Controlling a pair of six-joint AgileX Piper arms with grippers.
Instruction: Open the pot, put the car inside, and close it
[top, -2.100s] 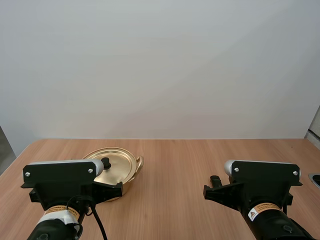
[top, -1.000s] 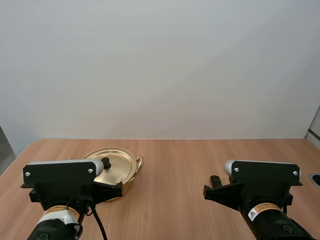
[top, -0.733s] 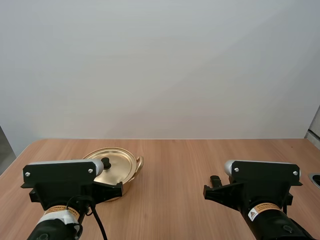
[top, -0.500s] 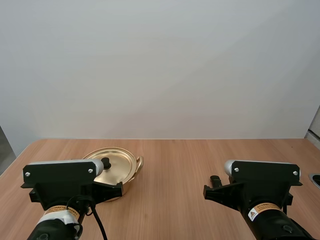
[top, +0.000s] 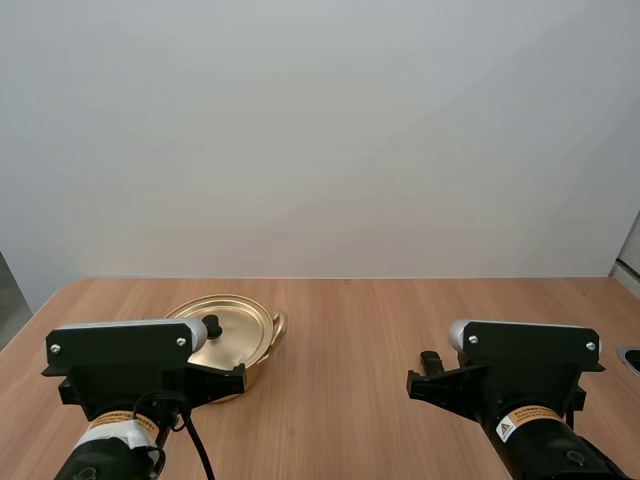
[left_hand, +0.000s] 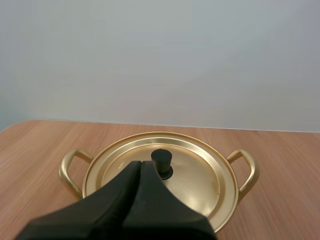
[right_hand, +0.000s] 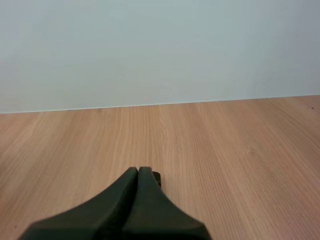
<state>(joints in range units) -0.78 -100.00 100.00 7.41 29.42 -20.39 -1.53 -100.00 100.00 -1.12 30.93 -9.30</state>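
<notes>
At the far left of the high view our left arm (top: 118, 372) sits low over the wooden surface (top: 360, 330). In the left wrist view the left gripper (left_hand: 141, 163) has its two black fingers pressed together into one dark wedge, with nothing between them. The wedge's tip lies just short of the pot (left_hand: 70, 167) and lines up with it.

The pot is golden metal with a looped handle on each side. It stands upright on the left part of the surface, just ahead of the left arm. Its lid (left_hand: 200, 172) is on and sits flat within the rim, so the pot is closed. A black knob (left_hand: 162, 163) rises from the middle of the lid. In the left wrist view the knob shows just past the gripper's tip, but we cannot tell whether the two touch.

Toward the right, a small dark object (right_hand: 156, 178) sits on the surface just beyond the tip of the right gripper (right_hand: 138, 170). It is too small and too hidden for us to say what it is. It lies well apart from the pot. The right gripper's fingers are also pressed together in a single wedge and hold nothing. Our right arm (top: 525, 375) sits low over the right part of the surface.
</notes>
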